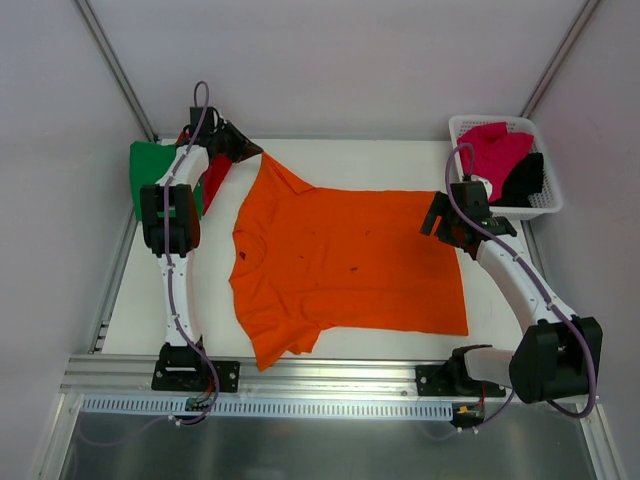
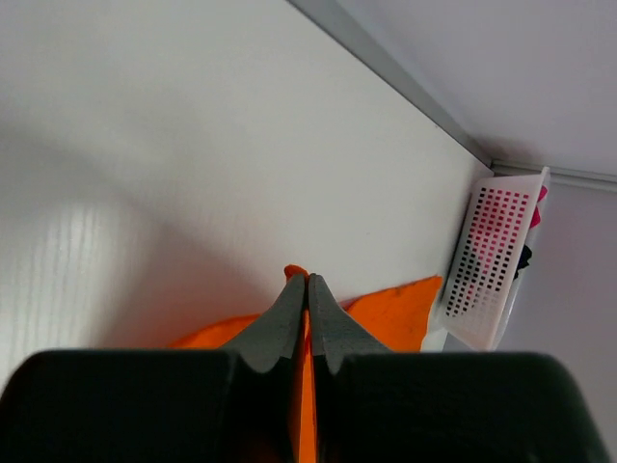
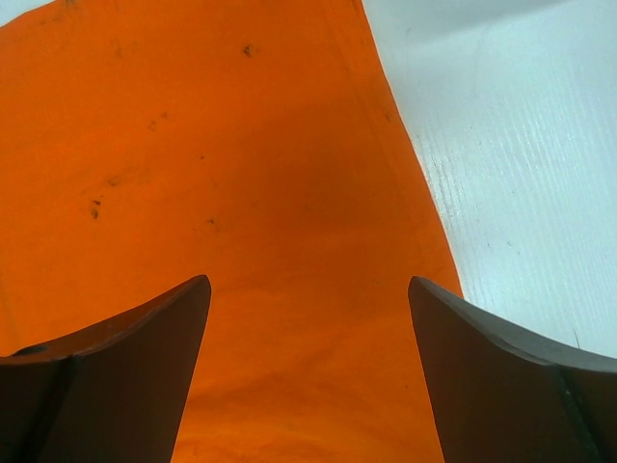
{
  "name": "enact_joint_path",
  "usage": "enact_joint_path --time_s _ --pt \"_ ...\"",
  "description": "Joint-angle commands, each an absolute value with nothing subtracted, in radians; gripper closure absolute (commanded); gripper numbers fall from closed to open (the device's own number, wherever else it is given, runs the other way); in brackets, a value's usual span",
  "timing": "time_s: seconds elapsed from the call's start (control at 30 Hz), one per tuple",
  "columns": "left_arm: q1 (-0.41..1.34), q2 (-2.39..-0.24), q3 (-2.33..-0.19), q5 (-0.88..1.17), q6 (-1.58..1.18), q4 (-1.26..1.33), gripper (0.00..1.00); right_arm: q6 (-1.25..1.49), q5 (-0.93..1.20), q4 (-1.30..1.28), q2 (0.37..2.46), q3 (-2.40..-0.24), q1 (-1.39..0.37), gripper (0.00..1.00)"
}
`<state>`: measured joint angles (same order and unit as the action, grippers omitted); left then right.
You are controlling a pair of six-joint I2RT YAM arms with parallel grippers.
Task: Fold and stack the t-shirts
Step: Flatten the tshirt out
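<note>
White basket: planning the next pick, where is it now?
Top view: the white basket sits at the table's far right corner, just beyond the right gripper, holding a pink shirt and a black shirt.

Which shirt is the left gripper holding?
The orange tee, spread flat mid-table; the left gripper is shut on its far sleeve. The green tee and red tee sit at the left edge, the pink tee and black tee in the basket.

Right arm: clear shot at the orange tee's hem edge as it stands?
Probably yes. The right claw is open directly over the orange tee near its hem edge, with nothing between them; the basket sits off to the side.
</note>
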<state>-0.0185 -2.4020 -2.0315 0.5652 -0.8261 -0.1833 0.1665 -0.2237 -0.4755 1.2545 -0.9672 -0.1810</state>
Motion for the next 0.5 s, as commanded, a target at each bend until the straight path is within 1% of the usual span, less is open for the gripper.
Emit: enact_joint_path --time_s 0.0,0.17,0.23,0.33,0.43,0.47 --pt "-0.006 -2.319 -2.034 0.554 -0.793 -0.166 1.0 0.161 -0.238 -0.456 1.264 -0.968 -0.186 0.12" --pt "-0.006 -2.316 -2.031 0.564 -0.793 -0.167 1.0 0.166 -0.242 -0.446 1.292 -0.98 -0.186 0.1" --pt "-0.006 -2.313 -2.026 0.565 -0.792 -0.166 1.0 0.17 -0.25 -0.448 1.311 -0.995 -0.184 0.06" --pt "-0.006 -2.307 -2.017 0.563 -0.792 -0.166 1.0 0.169 -0.273 -0.439 1.385 -1.052 -0.183 0.03" --pt "-0.006 -2.304 -2.005 0.563 -0.796 -0.166 1.0 0.169 -0.258 -0.442 1.52 -1.173 -0.169 0.03" --pt "-0.006 -2.301 -2.0 0.566 -0.796 -0.167 1.0 0.167 -0.255 -0.449 1.604 -1.211 -0.166 0.03"
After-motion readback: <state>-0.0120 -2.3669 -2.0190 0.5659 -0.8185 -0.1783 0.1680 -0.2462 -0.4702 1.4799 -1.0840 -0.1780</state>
